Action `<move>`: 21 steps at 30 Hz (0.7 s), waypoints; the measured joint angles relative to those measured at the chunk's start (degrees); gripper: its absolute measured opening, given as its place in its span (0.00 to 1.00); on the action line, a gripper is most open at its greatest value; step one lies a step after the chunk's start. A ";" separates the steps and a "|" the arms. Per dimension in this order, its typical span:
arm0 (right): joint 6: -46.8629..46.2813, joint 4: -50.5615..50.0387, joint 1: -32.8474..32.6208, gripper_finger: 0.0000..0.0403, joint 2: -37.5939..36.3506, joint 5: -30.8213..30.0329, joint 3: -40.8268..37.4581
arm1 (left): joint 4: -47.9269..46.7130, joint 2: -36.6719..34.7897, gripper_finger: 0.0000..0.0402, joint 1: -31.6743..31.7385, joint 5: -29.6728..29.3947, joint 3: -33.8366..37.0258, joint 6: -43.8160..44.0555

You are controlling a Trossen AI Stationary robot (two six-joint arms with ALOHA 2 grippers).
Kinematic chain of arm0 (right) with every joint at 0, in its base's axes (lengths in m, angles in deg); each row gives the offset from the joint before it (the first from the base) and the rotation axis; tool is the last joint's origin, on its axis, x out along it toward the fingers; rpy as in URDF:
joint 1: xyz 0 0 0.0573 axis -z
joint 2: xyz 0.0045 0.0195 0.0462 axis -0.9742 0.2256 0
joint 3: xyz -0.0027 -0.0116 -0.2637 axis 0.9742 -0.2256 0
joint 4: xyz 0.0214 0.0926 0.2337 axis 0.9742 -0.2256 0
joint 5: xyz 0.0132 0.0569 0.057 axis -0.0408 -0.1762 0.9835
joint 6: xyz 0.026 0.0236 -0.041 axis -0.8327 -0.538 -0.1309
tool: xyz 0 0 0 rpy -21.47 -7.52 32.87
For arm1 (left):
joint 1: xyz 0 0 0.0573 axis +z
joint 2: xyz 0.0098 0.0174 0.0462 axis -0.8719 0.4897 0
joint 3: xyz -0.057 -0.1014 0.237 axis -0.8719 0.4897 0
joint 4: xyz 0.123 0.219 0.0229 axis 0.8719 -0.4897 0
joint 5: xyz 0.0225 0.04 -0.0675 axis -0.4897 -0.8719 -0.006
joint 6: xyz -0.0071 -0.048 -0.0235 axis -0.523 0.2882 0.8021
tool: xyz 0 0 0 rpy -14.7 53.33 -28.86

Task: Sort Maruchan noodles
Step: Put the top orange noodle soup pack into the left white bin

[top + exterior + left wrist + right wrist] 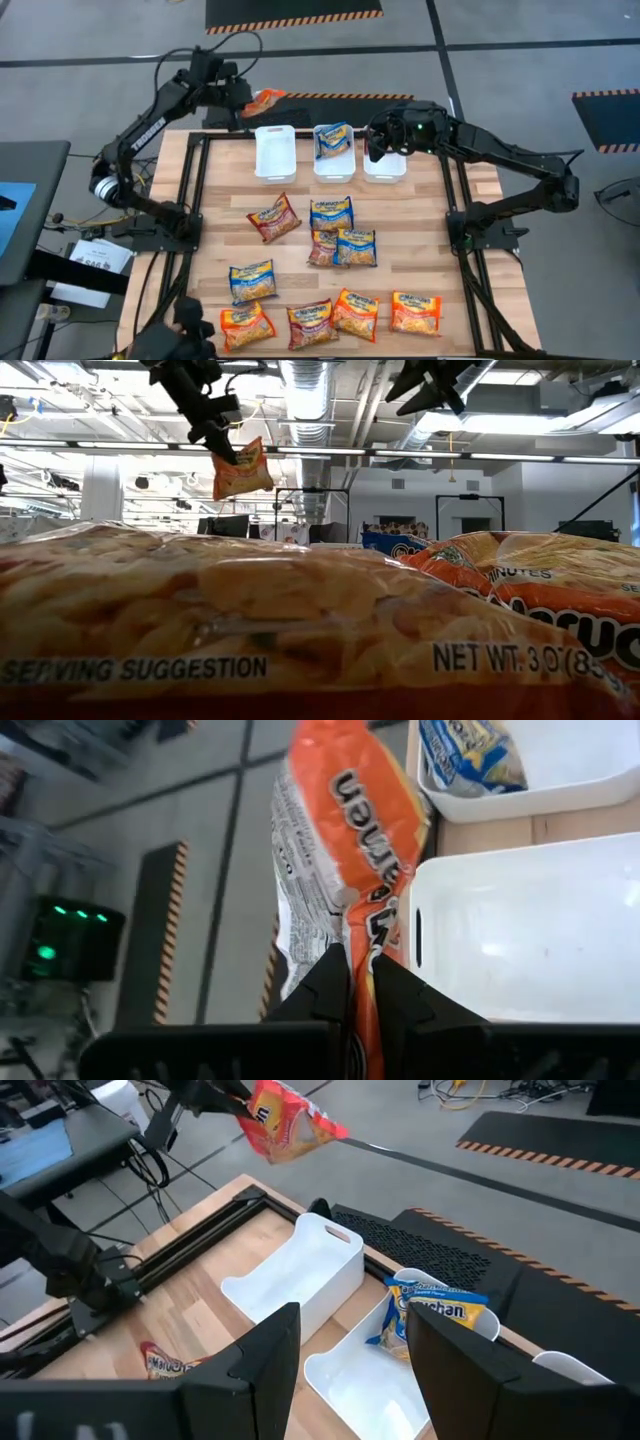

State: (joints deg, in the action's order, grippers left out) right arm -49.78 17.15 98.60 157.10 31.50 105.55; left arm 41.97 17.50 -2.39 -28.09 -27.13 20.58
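My left gripper (243, 100) is raised beyond the table's far edge, left of the left white bin (274, 151), and is shut on an orange noodle packet (268, 100). My right gripper (365, 1370) hovers open over the right bin (385, 163) and holds nothing. One blue packet (333, 141) leans inside the middle bin (334, 160). Several more packets lie flat on the wooden table, among them a dark red one (273, 217), a blue one (331, 212) and an orange one (415, 312). My left gripper pinches the orange packet between its two fingers (330, 985) at one edge (362, 945). In the low view the fingers slant down onto the packet's upper edge (236, 458). The packet (241, 472) hangs below them, lifted clear of table and bins.
Black frame rails (196, 190) run along the table's left and right sides and its far edge. The left bin (300, 1280) holds nothing that I can see. In the low view a packet (250, 620) close to the camera hides most of the table.
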 joint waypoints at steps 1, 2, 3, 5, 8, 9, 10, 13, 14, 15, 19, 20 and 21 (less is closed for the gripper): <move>-0.07 0.00 0.03 0.51 0.00 -0.06 0.00 | -1.62 1.41 0.01 0.13 -0.02 -1.91 0.02; -0.07 -0.01 0.10 0.51 0.00 -0.08 0.00 | -3.66 2.72 0.01 0.28 0.00 -3.68 0.12; -0.07 0.00 0.20 0.51 0.00 -0.11 0.00 | -5.80 4.01 0.01 0.48 0.00 -5.26 0.40; -0.07 0.00 0.28 0.51 0.00 -0.13 0.00 | -8.65 6.62 0.01 0.50 0.04 -7.60 1.00; -0.07 0.00 0.28 0.51 0.00 -0.15 0.00 | -11.55 9.64 0.01 0.49 0.55 -9.45 0.36; -0.07 0.00 0.28 0.51 0.00 -0.14 0.00 | -12.19 10.44 0.01 0.45 0.96 -9.50 0.01; -0.08 -0.02 0.28 0.51 0.00 -0.14 0.00 | -12.61 11.20 0.01 0.41 1.39 -9.50 -0.05; -1.30 -0.01 0.28 0.51 0.00 -0.15 0.00 | -13.86 13.33 0.01 0.23 2.80 -9.32 0.00; -1.39 -0.03 0.28 0.51 0.00 -0.15 0.00 | -14.50 13.92 0.01 0.23 3.22 -9.32 -0.02; -1.40 -0.06 0.28 0.51 0.00 -0.15 0.00 | -14.86 14.58 0.01 0.23 3.54 -9.32 -0.04; -1.44 -0.15 0.28 0.51 0.00 -0.15 0.00 | -14.69 17.34 0.01 -0.72 3.25 -9.32 1.02; -1.44 -0.22 0.28 0.51 0.00 -0.13 0.00 | -14.98 18.00 0.01 -1.13 2.63 -9.32 0.67; -1.46 -0.26 0.28 0.51 0.00 -0.13 0.00 | -15.30 18.61 0.01 -1.62 2.43 -9.31 -0.02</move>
State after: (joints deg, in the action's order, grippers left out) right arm -51.24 16.89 98.87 157.10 31.37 105.55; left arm 26.66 36.11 -4.01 -25.65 -36.44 20.56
